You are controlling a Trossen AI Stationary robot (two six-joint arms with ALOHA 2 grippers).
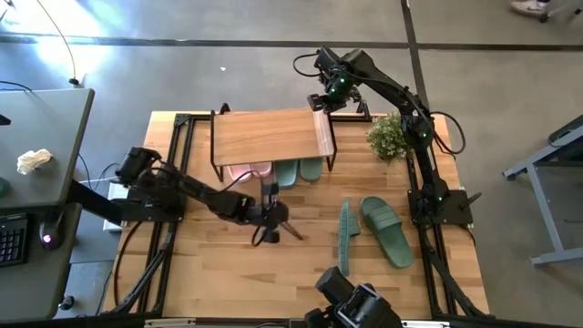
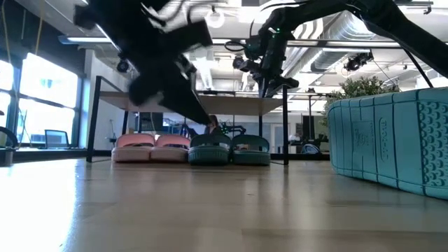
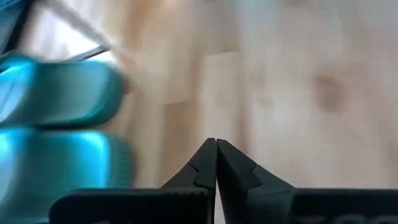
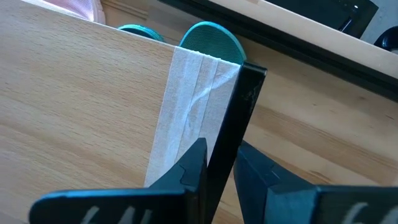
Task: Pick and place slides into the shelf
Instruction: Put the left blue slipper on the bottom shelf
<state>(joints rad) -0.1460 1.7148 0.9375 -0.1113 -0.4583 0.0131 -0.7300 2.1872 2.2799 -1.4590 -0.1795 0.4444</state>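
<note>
The right gripper (image 4: 219, 163) is clamping the low wooden-topped shelf's (image 1: 264, 137) black frame at its three-o'clock end, seemingly steadying it, while the left gripper (image 3: 216, 149), pinched closed and empty, is hovering beside the shelved dark green rubber slides (image 1: 299, 170).

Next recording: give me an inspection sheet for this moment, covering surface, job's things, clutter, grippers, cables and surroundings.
Surface: wooden table, bare in front.
Job's things: pink pair and one green pair under the shelf; two green slides still out, one on edge.
Clutter: potted plant.
Grippers: left gripper shut, empty, beside the shelf; right gripper clamped on the shelf's black frame.
Cables: along the arms.
Surroundings: desk with keyboard.
</note>
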